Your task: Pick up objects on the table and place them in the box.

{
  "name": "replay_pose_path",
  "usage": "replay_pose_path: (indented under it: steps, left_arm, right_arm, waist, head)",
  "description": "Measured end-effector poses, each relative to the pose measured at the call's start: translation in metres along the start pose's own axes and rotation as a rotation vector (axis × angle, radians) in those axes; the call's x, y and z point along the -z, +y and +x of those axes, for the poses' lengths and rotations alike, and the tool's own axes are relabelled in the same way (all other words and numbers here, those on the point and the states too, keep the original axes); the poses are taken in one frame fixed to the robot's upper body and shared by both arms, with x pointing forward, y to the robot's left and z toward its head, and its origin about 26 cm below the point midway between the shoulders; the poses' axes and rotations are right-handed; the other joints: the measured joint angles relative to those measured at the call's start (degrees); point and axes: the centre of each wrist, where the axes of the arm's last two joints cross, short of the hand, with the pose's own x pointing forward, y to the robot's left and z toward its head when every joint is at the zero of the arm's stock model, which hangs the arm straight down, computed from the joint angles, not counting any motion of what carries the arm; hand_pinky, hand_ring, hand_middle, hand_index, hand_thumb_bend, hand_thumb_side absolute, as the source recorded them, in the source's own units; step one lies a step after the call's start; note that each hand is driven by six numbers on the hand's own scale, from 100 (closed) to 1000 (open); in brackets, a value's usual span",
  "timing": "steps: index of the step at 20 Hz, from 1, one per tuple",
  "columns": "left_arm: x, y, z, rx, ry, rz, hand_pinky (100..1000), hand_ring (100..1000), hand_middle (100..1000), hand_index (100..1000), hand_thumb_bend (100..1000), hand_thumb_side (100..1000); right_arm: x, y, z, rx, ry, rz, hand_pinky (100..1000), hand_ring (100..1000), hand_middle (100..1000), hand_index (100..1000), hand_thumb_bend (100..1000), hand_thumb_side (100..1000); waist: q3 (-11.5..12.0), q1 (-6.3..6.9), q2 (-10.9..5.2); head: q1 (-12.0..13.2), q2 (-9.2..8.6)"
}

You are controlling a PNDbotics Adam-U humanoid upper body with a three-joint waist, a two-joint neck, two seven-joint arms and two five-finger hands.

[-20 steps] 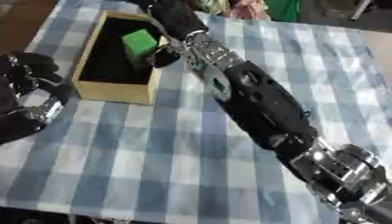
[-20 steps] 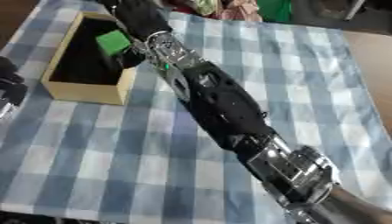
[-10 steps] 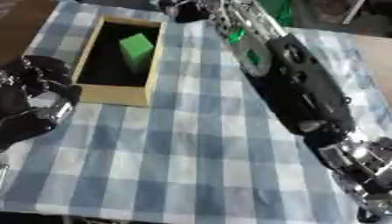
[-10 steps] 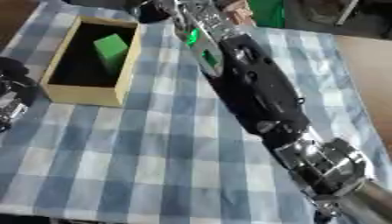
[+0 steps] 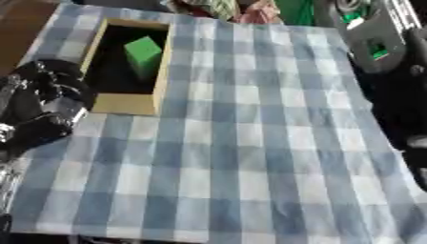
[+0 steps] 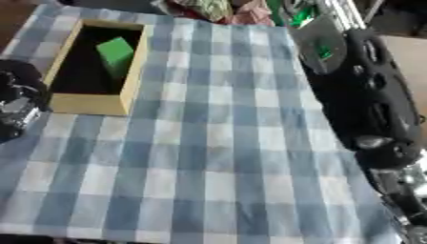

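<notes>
Green block (image 5: 143,53) sits inside the wooden box (image 5: 163,62) near the table's far left corner, on the blue checked cloth (image 5: 242,143). Left hand (image 5: 42,107) hovers at the table's left edge beside the box, fingers curled, holding nothing. Right arm (image 6: 359,90) runs along the right edge; can't tell its hand's state.

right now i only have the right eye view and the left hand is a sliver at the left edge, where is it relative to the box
observer: In the left eye view the left hand hovers over the checked cloth, just left of the near left corner of the box. I can't tell if they touch.
operator: is it over the green block at all
observer: No. The green block lies inside the box toward its far end, and the whole hand stays outside the left wall.
</notes>
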Motion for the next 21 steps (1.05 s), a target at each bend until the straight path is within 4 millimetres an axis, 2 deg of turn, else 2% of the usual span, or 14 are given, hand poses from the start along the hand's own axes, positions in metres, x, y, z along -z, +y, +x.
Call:
replay_pose_path:
  steps: [2, 4, 5, 8, 10, 13, 21]
  left_arm:
    - [0.0, 0.0, 0.0, 0.0, 0.002, 0.001, 556, 618, 594, 688, 381, 100]
    - [-0.001, 0.0, -0.001, -0.001, 0.004, 0.001, 556, 618, 594, 688, 381, 100]
    - [-0.001, 0.0, -0.001, -0.001, 0.004, 0.001, 557, 618, 594, 688, 378, 100]
    - [-0.002, 0.001, -0.002, 0.004, 0.008, 0.002, 557, 619, 594, 688, 376, 100]
    - [-0.002, 0.002, -0.002, 0.006, 0.009, 0.003, 556, 618, 594, 688, 373, 100]
    - [-0.003, 0.001, -0.002, 0.005, 0.011, 0.004, 556, 619, 594, 688, 372, 100]
    - [-0.004, 0.001, -0.005, 0.003, 0.024, 0.008, 556, 625, 598, 688, 366, 100]
  right_arm:
    - [0.002, -0.003, -0.014, 0.056, 0.071, -0.007, 600, 773, 764, 865, 458, 100]
    - [0.002, -0.002, -0.03, 0.204, 0.119, -0.001, 600, 773, 764, 865, 458, 100]
    - [0.002, -0.001, -0.037, 0.283, 0.132, -0.004, 581, 760, 753, 857, 338, 117]
    - [-0.006, 0.006, -0.068, 0.432, 0.244, -0.024, 574, 756, 749, 854, 291, 113]
    - [-0.012, 0.009, -0.091, 0.474, 0.34, -0.055, 572, 758, 751, 849, 273, 124]
    - [-0.019, 0.015, -0.118, 0.51, 0.441, -0.103, 575, 769, 760, 850, 254, 165]
    - [-0.048, 0.04, -0.17, 0.574, 0.606, -0.179, 587, 795, 779, 854, 234, 221]
  waist:
    - [-0.28, 0.32, 0.0]
    - [-0.32, 0.35, 0.0]
    - [-0.32, 0.31, 0.0]
    - [-0.95, 0.69, 0.0]
    - [-1.05, 1.18, 0.0]
    - [-1.23, 1.07, 0.0]
    - [-1.54, 1.33, 0.0]
  head:
    - [0.04, 0.03]
    - [0.04, 0.06]
    - [0.04, 0.07]
    - [0.12, 0.07]
    - [0.1, 0.06]
    - [0.09, 0.01]
    - [-0.34, -0.42]
